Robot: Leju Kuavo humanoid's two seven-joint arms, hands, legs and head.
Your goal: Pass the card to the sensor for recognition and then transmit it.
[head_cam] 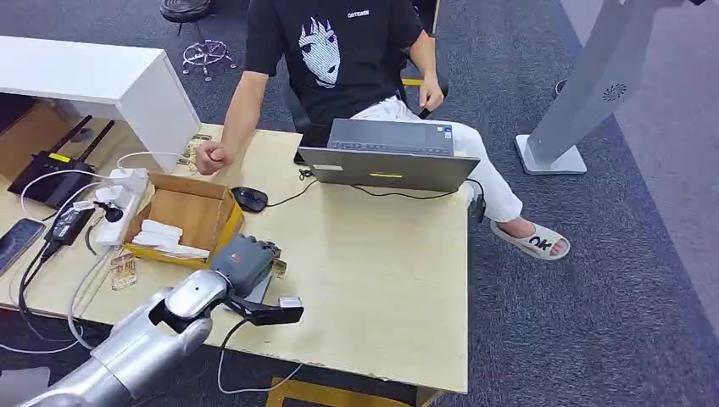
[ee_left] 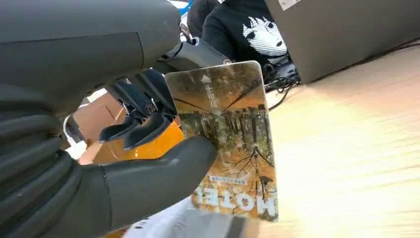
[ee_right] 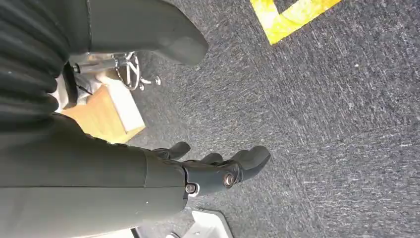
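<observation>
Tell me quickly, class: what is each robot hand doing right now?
Left hand: holding the card between thumb and fingers.
Right hand: holding nothing, fingers loosely curled over the carpet.

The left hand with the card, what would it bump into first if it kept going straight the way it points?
Probably the open grey laptop. The left hand holds the autumn-picture card over the wooden table, pointing toward the laptop. The bare tabletop between looks free, though depth is hard to judge.
</observation>
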